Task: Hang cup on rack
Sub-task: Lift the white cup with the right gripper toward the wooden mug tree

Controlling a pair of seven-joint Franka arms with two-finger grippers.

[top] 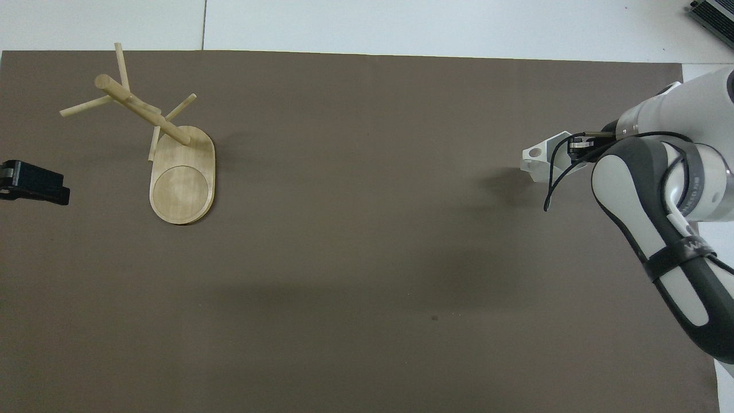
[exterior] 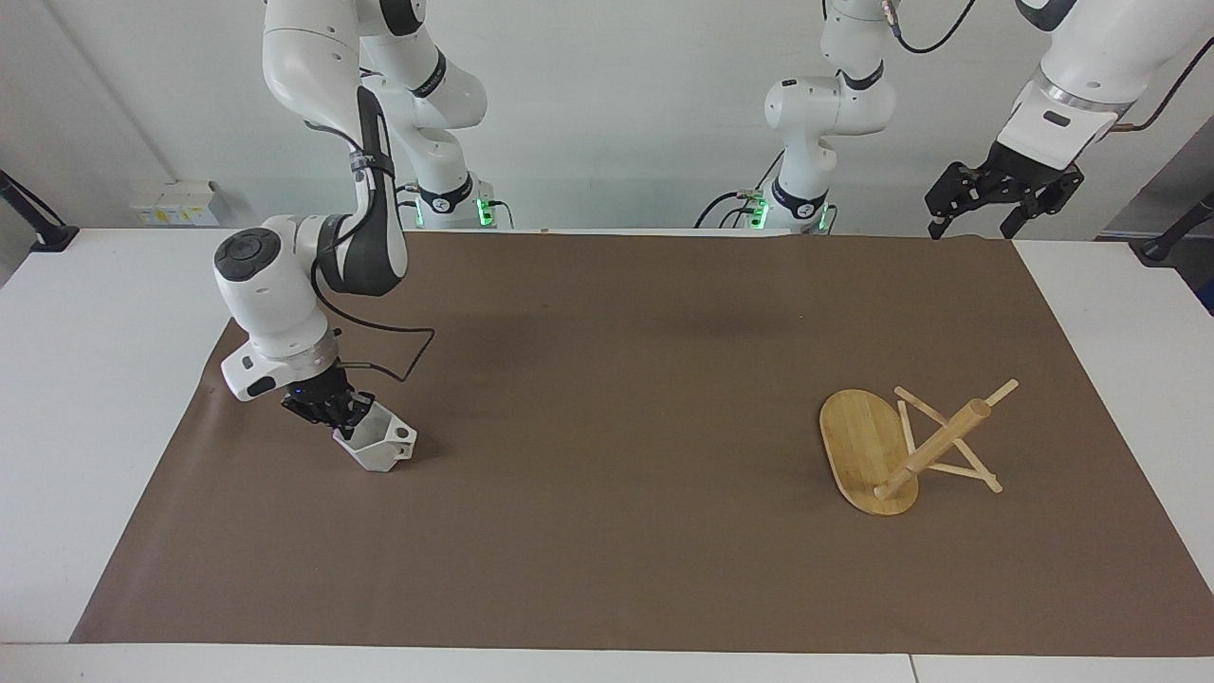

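Right pincer [exterior: 343,415] is clenched on the rim of the cup [exterior: 379,444], at the right arm's end of the table [exterior: 95,379]. The cup is tilted, handle pointing away from the arm; whether its base touches the brown mat [exterior: 607,379] cannot be told. Rack [exterior: 901,441] stands on the mat toward the left arm's end, well apart from the cup, pegs bare. Left pincer [exterior: 1001,194] waits raised over the table's edge at its own end, fingers released.

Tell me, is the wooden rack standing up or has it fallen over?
Standing up. The rack stands upright on the brown mat: its oval base lies flat, and its post rises from it.
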